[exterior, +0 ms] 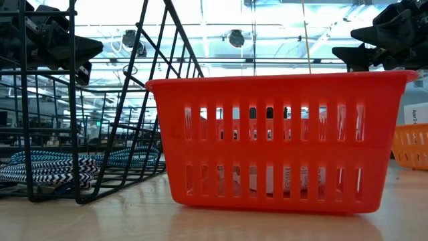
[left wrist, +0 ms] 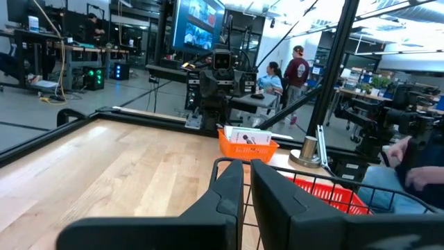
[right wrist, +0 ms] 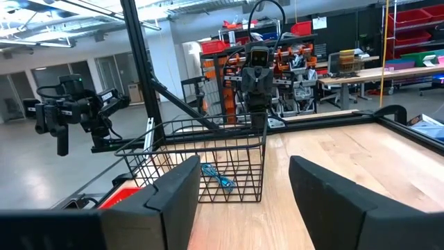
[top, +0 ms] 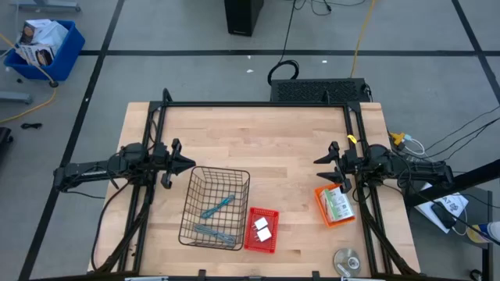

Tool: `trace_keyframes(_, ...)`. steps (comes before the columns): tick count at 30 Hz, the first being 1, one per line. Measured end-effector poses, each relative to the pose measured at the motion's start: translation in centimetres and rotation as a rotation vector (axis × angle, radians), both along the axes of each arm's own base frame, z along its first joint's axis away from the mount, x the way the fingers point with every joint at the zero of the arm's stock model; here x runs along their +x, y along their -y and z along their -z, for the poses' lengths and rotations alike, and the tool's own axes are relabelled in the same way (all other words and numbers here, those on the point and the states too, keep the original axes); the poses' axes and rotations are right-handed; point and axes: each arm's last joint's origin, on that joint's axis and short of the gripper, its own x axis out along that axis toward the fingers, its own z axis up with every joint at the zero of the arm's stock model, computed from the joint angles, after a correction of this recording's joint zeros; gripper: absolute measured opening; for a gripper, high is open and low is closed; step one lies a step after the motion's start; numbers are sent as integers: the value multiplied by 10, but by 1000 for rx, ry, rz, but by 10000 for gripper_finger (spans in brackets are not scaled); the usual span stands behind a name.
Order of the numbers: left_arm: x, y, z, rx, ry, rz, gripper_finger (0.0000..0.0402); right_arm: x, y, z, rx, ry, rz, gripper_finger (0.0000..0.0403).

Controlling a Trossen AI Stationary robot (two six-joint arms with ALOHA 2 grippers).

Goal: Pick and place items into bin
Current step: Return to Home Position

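Observation:
Two bundles of teal and grey braided cord lie on the floor of a black wire basket [top: 195, 187], one also seen through the basket's mesh as a teal cord [right wrist: 218, 177]. Two small white blocks [top: 262, 228] sit in a red slotted bin [top: 251, 243]. White and green boxes [top: 337, 204] lie in an orange bin [top: 322, 204]. My left gripper [top: 190, 165] hovers shut beyond the wire basket's far left corner, pointing level. My right gripper [top: 319, 168] hovers open just beyond the orange bin, with nothing between its fingers [right wrist: 177, 194].
A round silver disc [top: 347, 260] lies near the table's front right corner. A black frame [top: 250, 104] runs along the table's far edge and sides. Bare wood [top: 250, 140] spreads between the two grippers. People are in the room behind the table.

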Motion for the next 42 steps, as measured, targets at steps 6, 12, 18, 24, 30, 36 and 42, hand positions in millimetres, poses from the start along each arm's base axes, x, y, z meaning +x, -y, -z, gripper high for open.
trace_keyframes(6,0,0,0,0,0,0,31,0,0,0,0,0,0,213)
trace_keyframes(12,0,0,0,0,0,0,31,0,0,0,0,0,0,216)
trace_keyframes(18,0,0,0,0,0,0,31,0,0,0,0,0,0,213)
trace_keyframes(24,0,0,0,0,0,0,31,0,0,0,0,0,0,216)
trace_keyframes(30,0,0,0,0,0,0,31,0,0,0,0,0,0,213)
trace_keyframes(36,0,0,0,0,0,0,31,0,0,0,0,0,0,212)
trace_keyframes(42,0,0,0,0,1,0,31,0,0,0,0,-1,0,214)
